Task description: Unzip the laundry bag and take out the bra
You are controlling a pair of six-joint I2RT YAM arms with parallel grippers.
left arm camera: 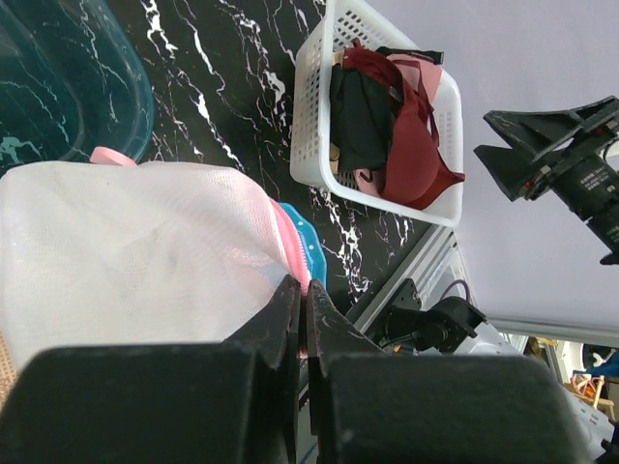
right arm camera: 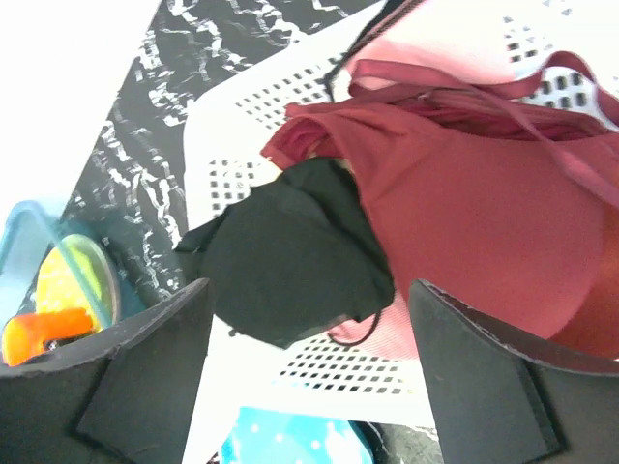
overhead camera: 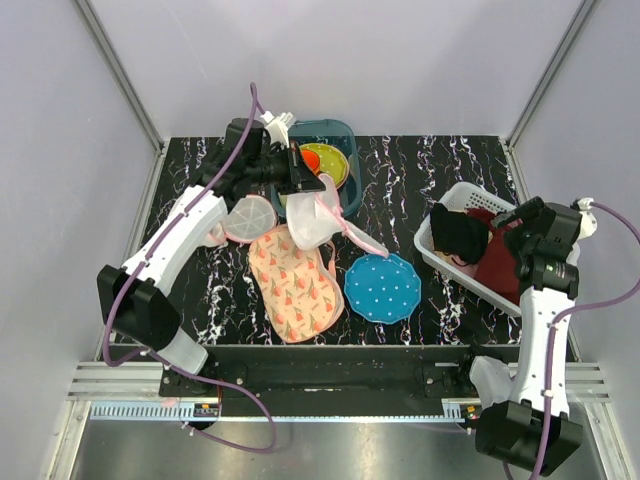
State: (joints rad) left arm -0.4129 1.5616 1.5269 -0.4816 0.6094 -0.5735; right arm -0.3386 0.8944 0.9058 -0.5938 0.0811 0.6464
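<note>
The laundry bag (overhead camera: 308,218) of white mesh with pink zip trim hangs above the table's middle. My left gripper (overhead camera: 304,186) is shut on it. In the left wrist view the closed fingertips (left arm camera: 302,292) pinch the pink trim, and the mesh of the laundry bag (left arm camera: 126,251) fills the left side. The bra (overhead camera: 478,245), deep red, lies in the white basket (overhead camera: 448,205) at the right. My right gripper (overhead camera: 508,245) hovers over it, open and holding nothing. In the right wrist view a black garment lies between the spread fingers (right arm camera: 145,367).
A pink floral-print fabric piece (overhead camera: 293,283) and a blue white-dotted mat (overhead camera: 382,287) lie at the front centre. A teal bin (overhead camera: 340,135) with yellow and orange items stands at the back. A round white mesh piece (overhead camera: 248,217) rests beside the left arm.
</note>
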